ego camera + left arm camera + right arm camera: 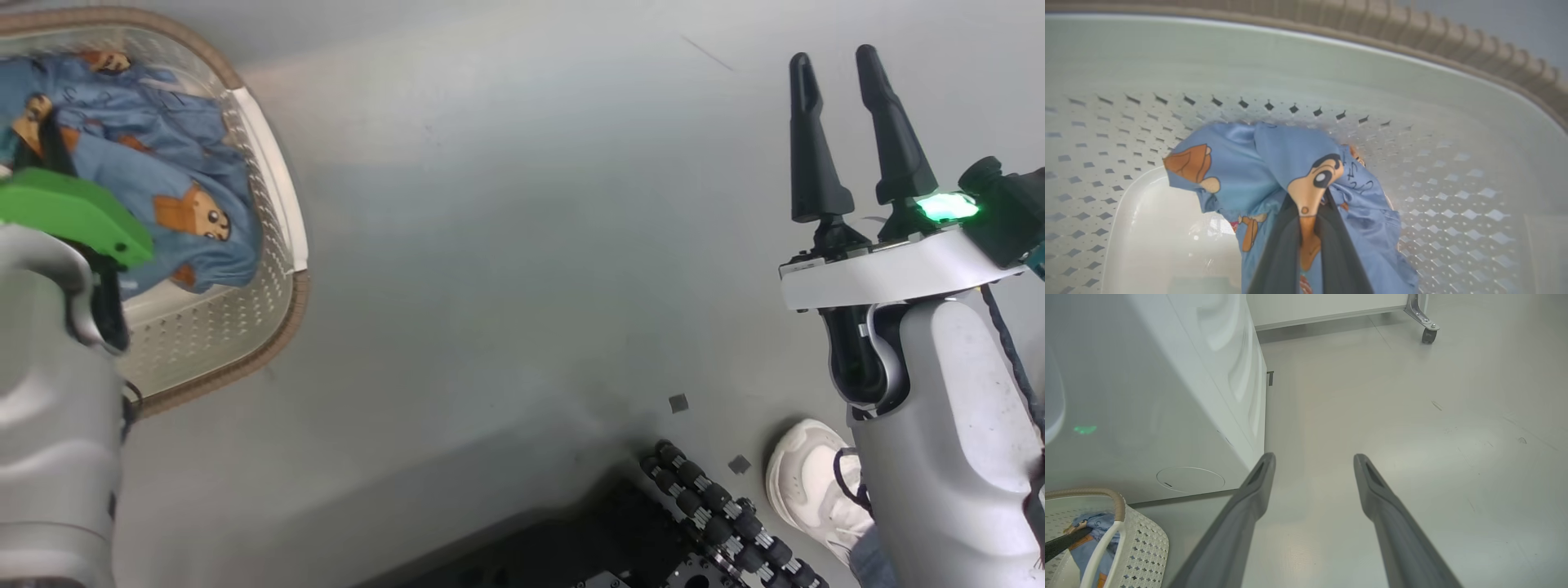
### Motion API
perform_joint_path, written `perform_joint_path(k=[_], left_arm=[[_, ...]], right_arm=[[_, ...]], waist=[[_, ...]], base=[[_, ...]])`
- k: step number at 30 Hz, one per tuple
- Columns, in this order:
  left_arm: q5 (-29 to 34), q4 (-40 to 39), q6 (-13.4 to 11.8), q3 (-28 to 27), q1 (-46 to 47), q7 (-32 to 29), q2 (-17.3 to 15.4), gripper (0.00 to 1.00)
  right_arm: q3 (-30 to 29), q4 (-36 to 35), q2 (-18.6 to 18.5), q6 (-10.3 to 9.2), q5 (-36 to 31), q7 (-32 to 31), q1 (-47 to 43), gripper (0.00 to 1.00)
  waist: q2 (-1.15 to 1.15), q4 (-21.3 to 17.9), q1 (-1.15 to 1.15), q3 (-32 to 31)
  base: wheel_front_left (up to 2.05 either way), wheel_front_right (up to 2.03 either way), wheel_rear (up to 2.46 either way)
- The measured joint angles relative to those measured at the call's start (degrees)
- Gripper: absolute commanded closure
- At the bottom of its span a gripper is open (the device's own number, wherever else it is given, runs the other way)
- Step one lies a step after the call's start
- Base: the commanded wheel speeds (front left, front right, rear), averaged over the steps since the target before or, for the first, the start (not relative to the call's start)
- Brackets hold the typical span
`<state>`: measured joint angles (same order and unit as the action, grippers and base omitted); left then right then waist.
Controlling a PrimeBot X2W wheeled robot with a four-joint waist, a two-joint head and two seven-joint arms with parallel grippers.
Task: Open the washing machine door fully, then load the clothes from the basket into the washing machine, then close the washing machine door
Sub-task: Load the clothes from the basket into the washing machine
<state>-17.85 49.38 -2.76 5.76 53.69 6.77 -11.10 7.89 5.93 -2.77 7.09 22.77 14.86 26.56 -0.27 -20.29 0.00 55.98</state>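
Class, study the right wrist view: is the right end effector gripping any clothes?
No, the right end effector is open above the floor, with nothing between its jaws.

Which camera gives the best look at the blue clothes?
The left wrist view: the clothes fill its middle, close up, pinched by the left end effector. The head view has them in the basket, partly behind the arm. The right wrist view catches a small blue patch.

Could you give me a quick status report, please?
Left gripper shut on clothes, in basket. Right gripper open, empty. Person's shoe close by.
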Motion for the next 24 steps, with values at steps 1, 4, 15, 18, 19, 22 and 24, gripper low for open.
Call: perform_joint_path(k=[1, 4, 15, 18, 19, 22, 24], left_arm=[[0.01, 0.11, 0.01, 0.15, -0.58, 0.9, 0.35, 1.0], [0.24, 0.53, 0.01, 0.73, -2.85, 3.8, 1.46, 1.0], [0.45, 0.57, 0.02, 1.83, -9.05, 7.46, 5.13, 1.0], [0.45, 0.3, 0.02, 1.79, -11.04, 7.47, 5.67, 1.0], [0.45, 0.02, 0.02, 1.79, -11.7, 7.64, 5.88, 1.0], [0.45, -1.04, 0.01, 1.75, -13.22, 7.64, 6.55, 1.0], [0.45, -2.36, 0.01, 1.67, -14.28, 7.64, 7.12, 1.0]], right_arm=[[-0.32, 0.15, -0.02, 0.0, -0.04, 0.0, -0.01, 0.0], [-1.18, 0.56, -0.09, 0.0, -0.13, 0.0, -0.13, 0.0], [-3.9, 1.32, -1.11, 0.0, -1.15, 0.0, -2.09, 0.0], [-4.36, 1.68, -1.23, 0.0, -1.22, 0.0, -3.46, 0.0], [-4.55, 1.72, -1.38, 0.0, -1.36, 0.0, -4.11, 0.0], [-5.22, 2.0, -2.14, 0.0, -1.67, 0.0, -5.69, 0.0], [-5.66, 2.25, -2.77, 0.0, -1.83, 0.0, -6.93, 0.0]], waist=[[0.0, 0.23, 0.0, -0.53], [0.0, 0.98, 0.0, -2.34], [0.0, 4.3, 0.0, -10.38], [0.0, 5.2, -0.01, -12.77], [0.0, 5.51, -0.01, -13.58], [0.0, 6.42, -0.01, -16.0], [0.0, 7.06, -0.01, -17.62]], base=[[0.0, 0.0, 0.0], [0.0, 0.0, 0.0], [0.0, 0.0, 0.0], [0.0, 0.0, 0.0], [0.0, 0.0, 0.0], [0.0, 0.0, 0.0], [0.0, 0.0, 0.0]])
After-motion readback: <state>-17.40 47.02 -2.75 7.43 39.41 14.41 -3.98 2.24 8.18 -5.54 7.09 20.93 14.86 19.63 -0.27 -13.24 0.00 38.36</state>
